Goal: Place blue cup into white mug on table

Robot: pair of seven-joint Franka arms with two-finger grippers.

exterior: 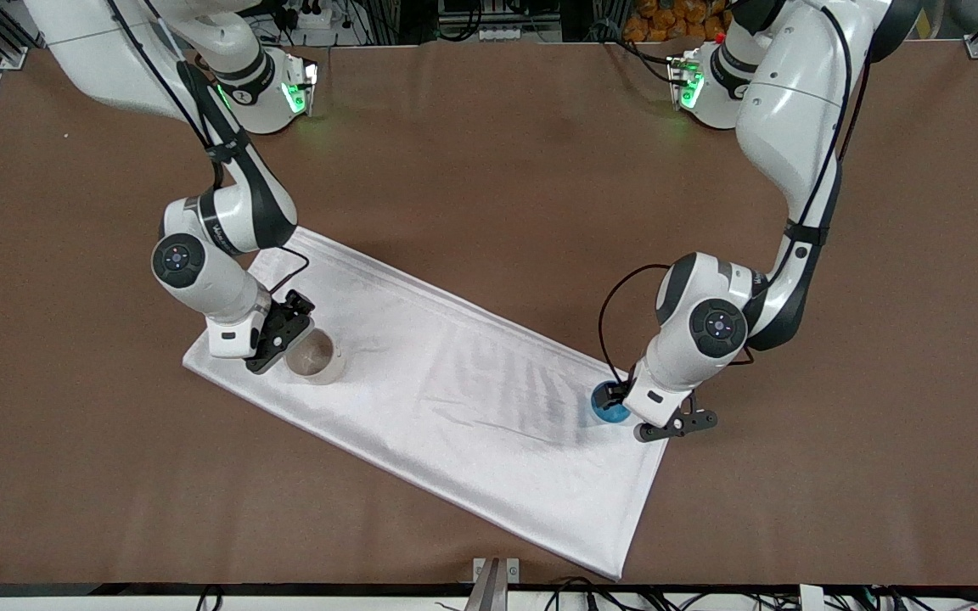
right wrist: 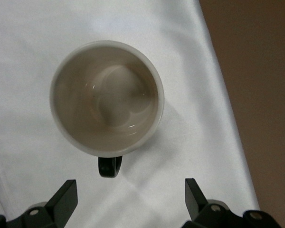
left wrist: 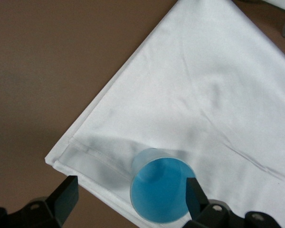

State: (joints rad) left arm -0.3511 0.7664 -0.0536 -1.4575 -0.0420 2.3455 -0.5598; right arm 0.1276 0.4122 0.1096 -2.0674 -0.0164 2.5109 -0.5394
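The blue cup stands upright on a white cloth near the cloth's corner at the left arm's end of the table. My left gripper is open just above it. In the left wrist view the blue cup sits off-centre between the fingers, its rim under one fingertip. The white mug stands upright on the cloth at the right arm's end. My right gripper is open and empty beside it. In the right wrist view the white mug is empty, with its dark handle pointing toward my right gripper.
A white folded cloth lies slantwise across the middle of the table under both cups. Bare brown table surrounds it. A metal bracket sits at the table edge nearest the front camera.
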